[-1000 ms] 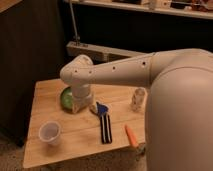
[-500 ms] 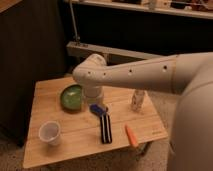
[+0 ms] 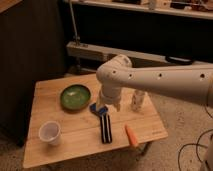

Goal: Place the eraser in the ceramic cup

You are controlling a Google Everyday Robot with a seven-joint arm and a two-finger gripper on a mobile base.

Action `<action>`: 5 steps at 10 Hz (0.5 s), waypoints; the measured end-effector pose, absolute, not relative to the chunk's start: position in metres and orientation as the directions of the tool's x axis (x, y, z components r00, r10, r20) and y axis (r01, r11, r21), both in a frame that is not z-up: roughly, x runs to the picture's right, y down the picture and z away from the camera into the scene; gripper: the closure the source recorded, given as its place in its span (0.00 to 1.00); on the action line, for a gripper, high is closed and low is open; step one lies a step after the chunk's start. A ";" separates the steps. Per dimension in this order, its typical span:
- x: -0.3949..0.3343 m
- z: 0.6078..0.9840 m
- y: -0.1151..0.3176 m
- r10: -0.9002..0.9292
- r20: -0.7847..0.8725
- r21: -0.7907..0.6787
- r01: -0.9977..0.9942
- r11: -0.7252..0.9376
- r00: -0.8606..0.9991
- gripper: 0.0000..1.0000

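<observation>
Your gripper [image 3: 108,106] hangs released, holding nothing, well above the far end of the eraser [image 3: 105,128]. The cup [image 3: 49,132] stands upright, well apart from both.

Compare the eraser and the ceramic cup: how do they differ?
The eraser is dark, long and lies flat; the ceramic cup is white, round and stands upright. The eraser sits mid-table below the end effector; the cup sits apart, at image left. Both rest on the wooden table.
</observation>
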State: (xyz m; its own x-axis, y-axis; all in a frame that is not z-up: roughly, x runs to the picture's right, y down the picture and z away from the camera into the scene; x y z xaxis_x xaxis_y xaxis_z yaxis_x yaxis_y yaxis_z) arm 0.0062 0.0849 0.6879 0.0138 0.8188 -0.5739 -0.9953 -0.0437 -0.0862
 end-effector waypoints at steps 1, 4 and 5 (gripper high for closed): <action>0.007 0.688 0.085 0.818 -0.574 -0.086 -0.995 -0.045 0.013 0.35; 0.007 0.702 0.102 0.809 -0.588 -0.082 -0.996 -0.035 0.020 0.35; 0.006 0.717 0.118 0.805 -0.592 -0.084 -0.996 -0.028 0.027 0.35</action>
